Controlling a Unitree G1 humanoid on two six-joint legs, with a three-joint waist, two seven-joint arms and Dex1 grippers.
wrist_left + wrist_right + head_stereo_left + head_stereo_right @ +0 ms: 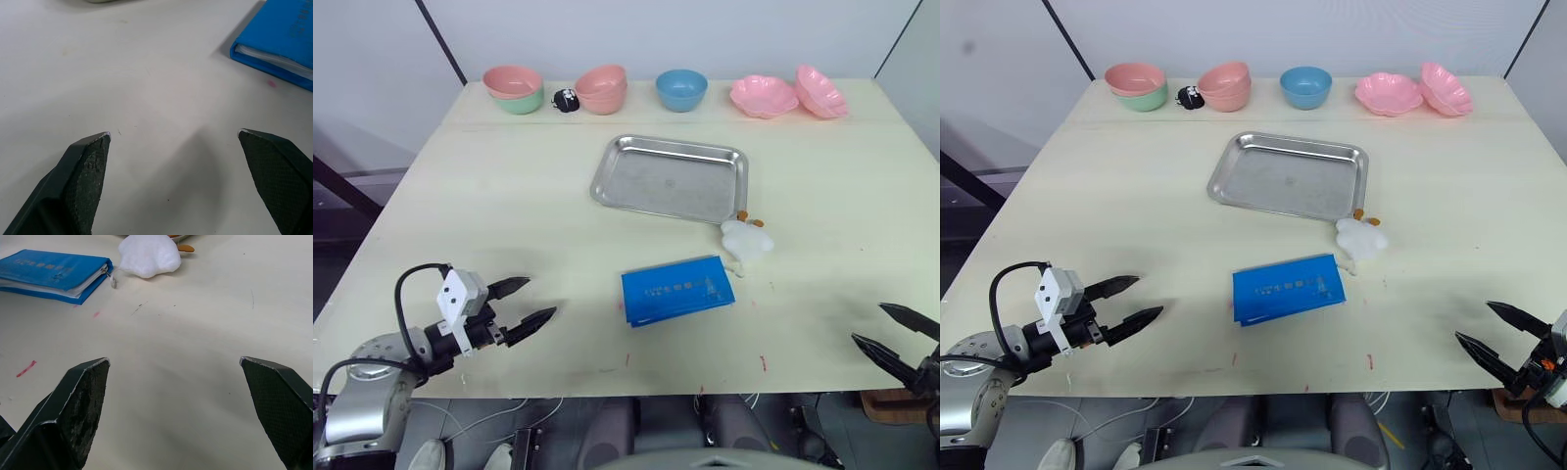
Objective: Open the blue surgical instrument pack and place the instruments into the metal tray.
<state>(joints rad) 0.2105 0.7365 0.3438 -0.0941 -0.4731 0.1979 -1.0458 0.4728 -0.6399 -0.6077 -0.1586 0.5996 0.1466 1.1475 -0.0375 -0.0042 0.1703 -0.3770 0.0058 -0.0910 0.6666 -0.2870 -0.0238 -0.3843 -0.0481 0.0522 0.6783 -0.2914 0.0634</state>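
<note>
Blue flat rectangular instrument pack [676,290] lies closed mid-surface, near of the shiny steel tray [671,177]. My left hand [521,305] and right hand [893,330] gape, empty; next I reach in to unfold it.

Blue surgical instrument pack [676,290] with small white print, on a cream table [489,196]. Shiny silver metal tray [671,177]. Black fingers on the left gripper [527,305].

The tray [671,177] at upper centre is shiny brushed metal. The closed blue pack [676,290] at centre looks like smooth plastic. The table [489,196] is matt and pale, faintly scuffed. Both grippers' black fingers [83,171] have a rough, finely textured matt face.
</note>
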